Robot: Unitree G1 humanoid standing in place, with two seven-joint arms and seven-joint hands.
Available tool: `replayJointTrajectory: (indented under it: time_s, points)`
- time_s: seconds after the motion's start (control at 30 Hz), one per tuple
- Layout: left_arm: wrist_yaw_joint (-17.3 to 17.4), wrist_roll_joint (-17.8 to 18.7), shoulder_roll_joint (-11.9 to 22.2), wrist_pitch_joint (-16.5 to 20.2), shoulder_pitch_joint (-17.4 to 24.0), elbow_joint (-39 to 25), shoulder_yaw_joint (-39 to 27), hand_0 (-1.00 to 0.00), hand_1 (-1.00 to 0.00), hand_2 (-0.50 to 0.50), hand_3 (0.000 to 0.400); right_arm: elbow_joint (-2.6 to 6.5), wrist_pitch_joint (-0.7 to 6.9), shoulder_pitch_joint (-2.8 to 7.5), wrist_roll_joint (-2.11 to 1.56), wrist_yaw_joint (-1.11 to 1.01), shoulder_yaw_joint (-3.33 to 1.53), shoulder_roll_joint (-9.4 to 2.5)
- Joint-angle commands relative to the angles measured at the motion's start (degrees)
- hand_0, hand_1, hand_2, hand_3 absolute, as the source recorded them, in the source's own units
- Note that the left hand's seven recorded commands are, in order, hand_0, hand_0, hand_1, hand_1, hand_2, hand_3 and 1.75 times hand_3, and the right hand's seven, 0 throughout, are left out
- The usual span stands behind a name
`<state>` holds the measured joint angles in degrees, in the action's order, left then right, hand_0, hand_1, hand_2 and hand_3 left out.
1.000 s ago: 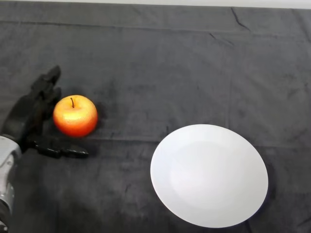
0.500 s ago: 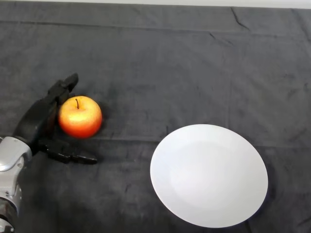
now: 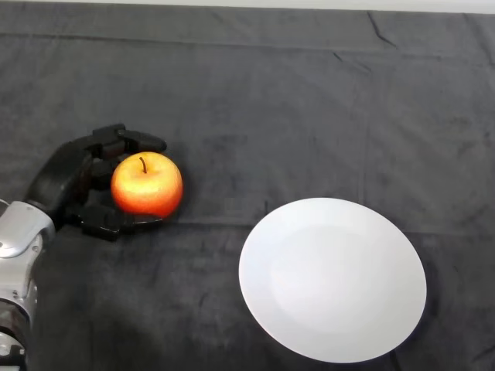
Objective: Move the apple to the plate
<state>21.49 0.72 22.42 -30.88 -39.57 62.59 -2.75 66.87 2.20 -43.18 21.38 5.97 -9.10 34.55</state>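
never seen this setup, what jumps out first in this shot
The red-and-yellow apple at left centre stands out brightly against the dark cloth. The black robot hand curls round it from the left, fingers over the top and thumb beneath. To the lower right lies a bare white plate, apart from both.

Glossy smooth apple [image 3: 147, 185]; smooth matt white plate [image 3: 332, 278]; dark napped cloth [image 3: 278, 108].
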Motion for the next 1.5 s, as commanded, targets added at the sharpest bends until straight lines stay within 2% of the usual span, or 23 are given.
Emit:
replayJointTrajectory:
  time_s: [0.03, 0.17, 0.47, 0.83, 1.23, 1.5]
  points:
    - [-1.3, -1.5, -0.6, 0.0, -2.4, -3.4, 1.3, -1.00, -1.00, 0.00, 0.400, -0.50, 0.65, 1.72, -0.41, -0.18, 0.45, 0.19]
    - [-3.5, -2.0, -2.2, -0.2, -1.2, -8.0, 2.0, -1.00, -1.00, 0.00, 0.400, -0.57, 0.67, 1.76, -0.42, -0.18, 0.46, 0.19]
    - [-6.1, -2.2, -5.4, 0.4, 2.5, -19.3, 4.5, -1.00, -1.00, 0.00, 0.400, -0.89, 0.78, 1.95, -0.46, -0.21, 0.49, 0.20]
    - [-9.2, -2.1, -8.1, 3.3, 6.7, -31.0, 12.1, -1.00, -1.00, 0.00, 0.400, -1.50, 1.01, 2.27, -0.54, -0.28, 0.57, 0.22]
    - [-12.8, -0.5, -8.4, 7.5, 9.2, -39.4, 23.7, -1.00, -1.00, 0.00, 0.400, -2.17, 1.29, 2.61, -0.61, -0.38, 0.67, 0.25]
    - [-14.6, 0.3, -8.0, 7.5, 10.2, -39.9, 31.2, -1.00, -1.00, 0.00, 0.400, -2.47, 1.44, 2.75, -0.64, -0.43, 0.72, 0.27]
